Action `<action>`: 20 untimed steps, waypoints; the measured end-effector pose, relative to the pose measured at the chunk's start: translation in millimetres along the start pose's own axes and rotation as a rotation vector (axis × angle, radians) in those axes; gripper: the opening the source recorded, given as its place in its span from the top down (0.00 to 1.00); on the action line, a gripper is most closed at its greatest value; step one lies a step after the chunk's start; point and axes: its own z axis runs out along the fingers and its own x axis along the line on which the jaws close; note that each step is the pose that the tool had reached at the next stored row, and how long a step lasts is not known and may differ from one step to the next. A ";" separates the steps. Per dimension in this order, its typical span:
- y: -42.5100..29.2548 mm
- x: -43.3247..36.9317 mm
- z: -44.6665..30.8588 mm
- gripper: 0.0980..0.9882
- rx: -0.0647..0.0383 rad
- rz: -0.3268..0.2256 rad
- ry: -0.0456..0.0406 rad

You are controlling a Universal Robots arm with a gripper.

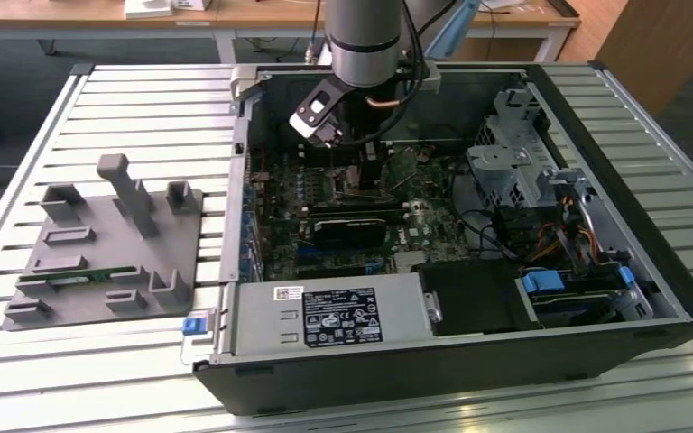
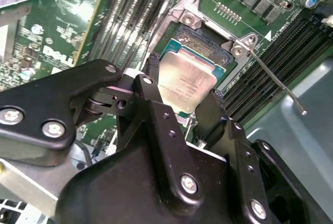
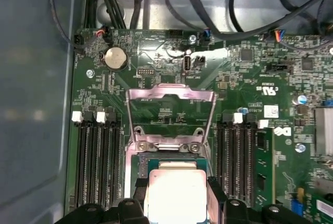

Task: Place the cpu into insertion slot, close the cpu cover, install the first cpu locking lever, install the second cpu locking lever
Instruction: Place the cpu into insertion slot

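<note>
Over the insertion slot (image 2: 204,45), the gripper (image 2: 182,92) is clamping the cpu (image 2: 188,81).
In the exterior view it is working at 12 o'clock from the graphics card (image 1: 349,231); the cpu cover (image 3: 170,95) is standing open. Judged light, rigid, fragile: grip opposite edges only.

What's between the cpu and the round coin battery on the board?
The swung-open cpu cover lies between the cpu and the coin battery, seen in the first wrist view.

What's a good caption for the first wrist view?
The gripper holds the cpu at the insertion slot, cpu cover open.
</note>
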 end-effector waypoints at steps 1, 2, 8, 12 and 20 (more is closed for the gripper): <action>-0.7 0.3 0.8 0.52 0.000 0.000 0.0001; -1.5 0.5 1.5 0.52 0.000 0.001 -0.0001; -3.0 1.1 7.6 0.52 0.000 0.006 -0.0006; -3.4 1.7 10.9 0.52 0.000 0.008 -0.0008; -3.8 3.4 16.6 0.52 0.000 0.009 -0.0010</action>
